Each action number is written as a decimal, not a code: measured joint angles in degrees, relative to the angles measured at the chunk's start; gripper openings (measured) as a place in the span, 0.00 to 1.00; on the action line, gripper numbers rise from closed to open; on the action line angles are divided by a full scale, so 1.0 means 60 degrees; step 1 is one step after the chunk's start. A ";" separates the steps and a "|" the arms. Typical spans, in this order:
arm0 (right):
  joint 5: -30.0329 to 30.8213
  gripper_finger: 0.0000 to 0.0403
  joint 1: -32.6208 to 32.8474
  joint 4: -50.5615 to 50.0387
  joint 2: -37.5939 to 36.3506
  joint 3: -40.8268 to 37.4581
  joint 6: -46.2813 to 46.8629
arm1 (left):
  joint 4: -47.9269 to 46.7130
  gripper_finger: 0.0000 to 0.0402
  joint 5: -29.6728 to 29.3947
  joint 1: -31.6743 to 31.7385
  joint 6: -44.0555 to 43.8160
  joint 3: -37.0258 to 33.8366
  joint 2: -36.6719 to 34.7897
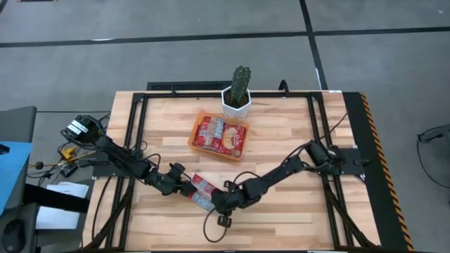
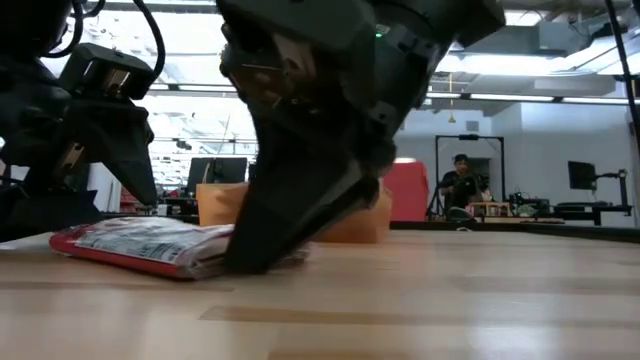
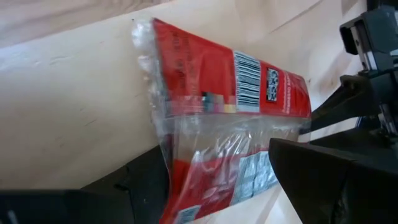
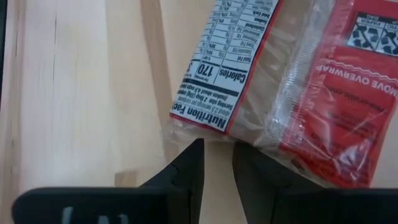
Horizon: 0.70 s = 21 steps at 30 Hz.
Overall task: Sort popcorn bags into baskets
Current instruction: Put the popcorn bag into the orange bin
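Note:
One red popcorn bag point(image 1: 202, 191) lies flat on the table, back side up, with a barcode point(image 3: 247, 81) and a nutrition label point(image 4: 217, 74) showing. My left gripper point(image 1: 184, 184) is at its left end, open wide, with a finger on either side of the bag point(image 3: 214, 155). Whether those fingers touch it, I cannot tell. My right gripper point(image 1: 216, 202) is at the bag's near right end, its fingers a narrow gap apart point(image 4: 217, 149). The orange basket point(image 1: 193, 137) farther back holds several red bags point(image 1: 221, 135). My right gripper comes down slanting from the table's right. In the low view its fingertips point(image 2: 245, 258) rest on the bag's crinkled clear-wrap end point(image 2: 215, 250). In its wrist view that edge point(image 4: 208, 130) sits just past the fingertips, not between them. The bag stays flat on the table.
A white pot with a cactus point(image 1: 238, 98) stands just behind the basket. A black cable loop point(image 1: 216, 226) lies near the table's near edge. Dark rails point(image 1: 137, 140) run along the table's sides. A person point(image 2: 461, 180) sits far back in the room.

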 joint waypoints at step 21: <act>0.0647 0.24 0.0491 -0.2131 -0.2284 -0.0020 -0.0187 | 0.0256 0.03 -0.1226 0.0034 -0.1553 0.0007 0.0003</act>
